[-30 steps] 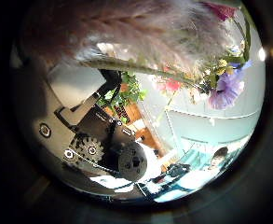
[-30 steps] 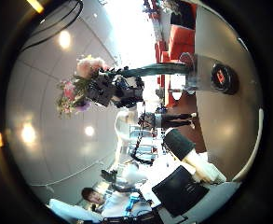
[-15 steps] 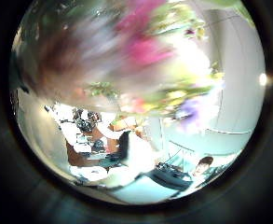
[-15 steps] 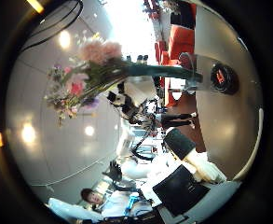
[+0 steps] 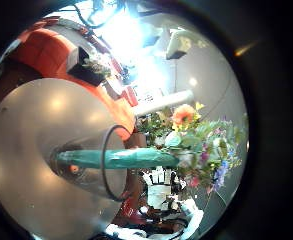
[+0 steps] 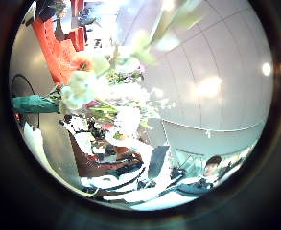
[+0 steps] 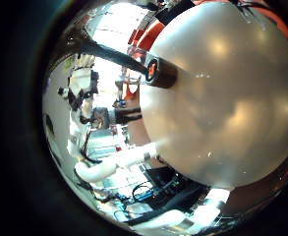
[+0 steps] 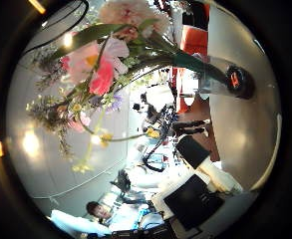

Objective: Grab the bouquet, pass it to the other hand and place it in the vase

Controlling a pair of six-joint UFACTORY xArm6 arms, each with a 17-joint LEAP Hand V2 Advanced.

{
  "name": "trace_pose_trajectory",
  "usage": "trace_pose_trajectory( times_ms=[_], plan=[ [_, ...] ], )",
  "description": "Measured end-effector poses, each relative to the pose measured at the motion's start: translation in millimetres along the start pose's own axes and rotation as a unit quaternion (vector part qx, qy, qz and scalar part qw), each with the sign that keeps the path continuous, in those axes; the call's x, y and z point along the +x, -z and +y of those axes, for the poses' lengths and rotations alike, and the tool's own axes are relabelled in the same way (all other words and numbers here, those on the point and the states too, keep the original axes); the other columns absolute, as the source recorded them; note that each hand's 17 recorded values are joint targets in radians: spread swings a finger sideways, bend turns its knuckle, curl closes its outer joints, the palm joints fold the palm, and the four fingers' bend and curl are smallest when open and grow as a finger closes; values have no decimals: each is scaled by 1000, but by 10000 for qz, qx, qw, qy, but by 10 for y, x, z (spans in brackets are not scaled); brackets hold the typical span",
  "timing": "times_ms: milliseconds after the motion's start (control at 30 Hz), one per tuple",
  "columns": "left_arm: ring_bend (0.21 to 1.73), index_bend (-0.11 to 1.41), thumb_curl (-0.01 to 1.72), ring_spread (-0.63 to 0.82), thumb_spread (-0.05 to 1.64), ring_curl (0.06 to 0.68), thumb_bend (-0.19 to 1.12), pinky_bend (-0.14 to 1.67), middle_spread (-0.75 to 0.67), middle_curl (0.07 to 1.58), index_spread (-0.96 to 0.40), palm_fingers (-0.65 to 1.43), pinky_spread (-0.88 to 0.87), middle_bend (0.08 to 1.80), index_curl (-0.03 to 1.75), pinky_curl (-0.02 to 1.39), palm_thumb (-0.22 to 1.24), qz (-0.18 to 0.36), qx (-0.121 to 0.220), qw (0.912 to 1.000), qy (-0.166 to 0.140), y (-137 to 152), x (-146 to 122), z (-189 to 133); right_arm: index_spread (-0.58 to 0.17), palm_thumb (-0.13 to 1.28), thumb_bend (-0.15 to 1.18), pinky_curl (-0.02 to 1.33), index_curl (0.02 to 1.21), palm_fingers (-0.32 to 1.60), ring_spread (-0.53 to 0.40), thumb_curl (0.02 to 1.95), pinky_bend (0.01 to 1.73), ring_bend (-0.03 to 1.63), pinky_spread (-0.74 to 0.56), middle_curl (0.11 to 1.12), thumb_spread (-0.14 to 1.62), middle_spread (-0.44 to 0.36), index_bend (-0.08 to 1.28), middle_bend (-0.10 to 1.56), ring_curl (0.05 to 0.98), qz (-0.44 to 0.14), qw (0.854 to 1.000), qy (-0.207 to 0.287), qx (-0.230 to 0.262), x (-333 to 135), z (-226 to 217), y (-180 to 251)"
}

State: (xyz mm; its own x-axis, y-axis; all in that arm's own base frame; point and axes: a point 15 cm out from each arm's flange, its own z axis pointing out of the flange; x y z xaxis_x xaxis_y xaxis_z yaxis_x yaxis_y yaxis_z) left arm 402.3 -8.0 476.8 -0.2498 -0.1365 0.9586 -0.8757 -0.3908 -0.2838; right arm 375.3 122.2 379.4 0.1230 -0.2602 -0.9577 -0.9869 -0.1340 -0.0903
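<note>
In the left little finger side palm view, the bouquet stands in the vase on the table. Its wrapped stem reaches down inside the vase, and a hand shows just beside the blooms. Whether that hand's fingers are apart or clamped on anything cannot be told.

In the left thumb side palm view, the flower heads crowd near the left hand's palm. None of its fingers show.

In the right little finger side palm view, a dark cylinder, possibly the vase, stands on the table.

In the right thumb side palm view, the blooms fill much of the picture, so they are close to the right hand. Its fingers are unseen.

The bouquet is probably light. The heads look soft and easily crushed, while the wrapped stem looks firmer and seems the place to take hold.
</note>
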Motion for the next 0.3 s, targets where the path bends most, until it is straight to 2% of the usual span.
trace_pose_trajectory(
  times_ms=[200, 300],
  plan=[
    [571, 118, 359, 599, 920, 181, -32, 244, 551, 345, 160, -131, 581, 163, 319, 359, 152, -84, 1, 9998, -151, -27, 357, 214, -252, 776, -23, 307, 302, 31, 219, 543, 494, 367, 427, 289, 987, 126, 172, 182, 258, 85, 9998, 155, -28, 29, 70, 82],
    [557, 123, 352, 602, 920, 181, -32, 236, 548, 324, 159, -115, 576, 166, 293, 352, 154, -141, 30, 9997, -177, -34, 425, 313, -252, 775, -23, 306, 304, 32, 219, 544, 493, 365, 428, 289, 987, 125, 170, 181, 259, 266, 9995, 148, -118, 148, 166, 171]
  ],
)
